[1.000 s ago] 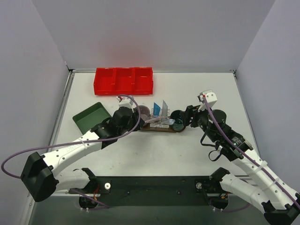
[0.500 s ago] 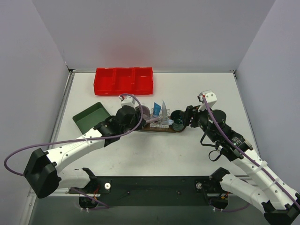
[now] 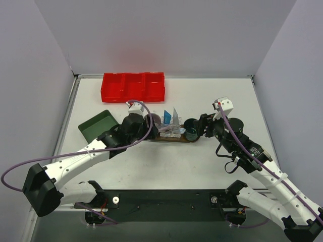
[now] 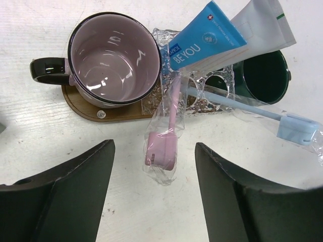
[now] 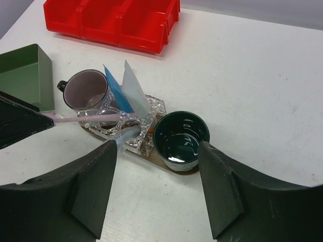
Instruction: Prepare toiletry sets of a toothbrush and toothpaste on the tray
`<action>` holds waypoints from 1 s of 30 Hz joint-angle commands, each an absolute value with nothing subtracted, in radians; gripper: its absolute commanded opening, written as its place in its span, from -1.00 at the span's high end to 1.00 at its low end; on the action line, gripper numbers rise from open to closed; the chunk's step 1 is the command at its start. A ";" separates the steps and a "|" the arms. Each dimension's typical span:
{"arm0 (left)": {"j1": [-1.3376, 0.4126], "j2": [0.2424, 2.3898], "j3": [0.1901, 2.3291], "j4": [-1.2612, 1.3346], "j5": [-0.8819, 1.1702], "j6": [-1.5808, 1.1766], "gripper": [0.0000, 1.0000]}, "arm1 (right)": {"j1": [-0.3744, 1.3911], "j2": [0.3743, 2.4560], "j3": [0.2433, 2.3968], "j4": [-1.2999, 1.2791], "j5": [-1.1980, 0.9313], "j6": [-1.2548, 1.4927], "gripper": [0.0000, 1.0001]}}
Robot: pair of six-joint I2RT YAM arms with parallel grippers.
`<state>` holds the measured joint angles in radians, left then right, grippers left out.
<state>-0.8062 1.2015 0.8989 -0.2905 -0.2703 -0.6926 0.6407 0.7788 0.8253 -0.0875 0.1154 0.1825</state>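
Observation:
The dark brown tray (image 4: 87, 105) carries a pink mug (image 4: 113, 60), a clear glass holder (image 4: 204, 97) and a dark green cup (image 5: 181, 138). A blue toothpaste tube (image 4: 202, 38) and a white toothpaste tube (image 4: 265, 25) lean upright in the holder. A wrapped pink toothbrush (image 4: 168, 126) juts from the holder, its head off the table. A wrapped light-blue toothbrush (image 4: 252, 108) sticks out to the side. My left gripper (image 4: 154, 196) is open around the pink head, holding nothing. My right gripper (image 5: 154, 196) is open in front of the green cup, apart from it.
A red three-compartment bin (image 3: 133, 86) stands at the back of the table. A dark green box (image 3: 98, 126) sits left of the tray (image 3: 171, 140), beside my left arm. Both arms (image 3: 237, 143) flank the tray from either end.
My left gripper has opened, and the pink toothbrush now rests free in the holder. The right gripper has stayed where it was.

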 commanded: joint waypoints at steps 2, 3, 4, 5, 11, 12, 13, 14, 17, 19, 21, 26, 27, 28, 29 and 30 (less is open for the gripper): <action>-0.808 1.154 0.946 -0.262 -0.275 -0.638 -0.59 | 0.635 0.778 0.825 -0.069 0.101 0.179 -0.22; -0.808 1.141 0.943 -0.253 -0.276 -0.617 -0.67 | 0.635 0.779 0.827 -0.071 0.098 0.181 -0.22; -0.808 1.134 0.942 -0.239 -0.278 -0.606 -0.72 | 0.634 0.779 0.827 -0.069 0.097 0.183 -0.22; -0.808 1.126 0.940 -0.233 -0.281 -0.597 -0.75 | 0.635 0.778 0.825 -0.069 0.095 0.186 -0.22; -0.775 1.080 0.959 -0.235 -0.307 -0.520 -0.86 | 0.635 0.778 0.828 -0.069 0.094 0.198 -0.23; -0.763 1.068 0.959 -0.232 -0.295 -0.508 -0.87 | 0.635 0.778 0.827 -0.069 0.094 0.201 -0.23; -0.744 1.062 0.957 -0.230 -0.282 -0.506 -0.88 | 0.634 0.778 0.828 -0.071 0.094 0.204 -0.24; -0.703 1.054 0.953 -0.226 -0.267 -0.508 -0.89 | 0.634 0.776 0.827 -0.069 0.094 0.206 -0.24; -0.632 1.014 0.933 -0.204 -0.197 -0.503 -0.89 | 0.634 0.766 0.827 -0.075 0.097 0.212 -0.24; -0.560 0.982 0.925 -0.199 -0.160 -0.488 -0.89 | 0.630 0.761 0.827 -0.084 0.101 0.215 -0.24; -0.511 0.945 0.919 -0.207 -0.166 -0.460 -0.89 | 0.630 0.747 0.825 -0.092 0.112 0.218 -0.24; -0.486 0.855 0.905 -0.210 -0.248 -0.382 -0.93 | 0.630 0.713 0.825 -0.113 0.141 0.216 -0.24; -0.486 0.821 0.896 -0.207 -0.259 -0.356 -0.94 | 0.627 0.709 0.824 -0.126 0.152 0.216 -0.24; -0.486 0.801 0.888 -0.193 -0.268 -0.341 -0.94 | 0.629 0.703 0.825 -0.133 0.158 0.213 -0.24; -0.486 0.781 0.878 -0.186 -0.281 -0.327 -0.94 | 0.629 0.690 0.824 -0.138 0.161 0.213 -0.24; -0.486 0.740 0.859 -0.178 -0.288 -0.302 -0.95 | 0.627 0.684 0.824 -0.149 0.170 0.210 -0.24</action>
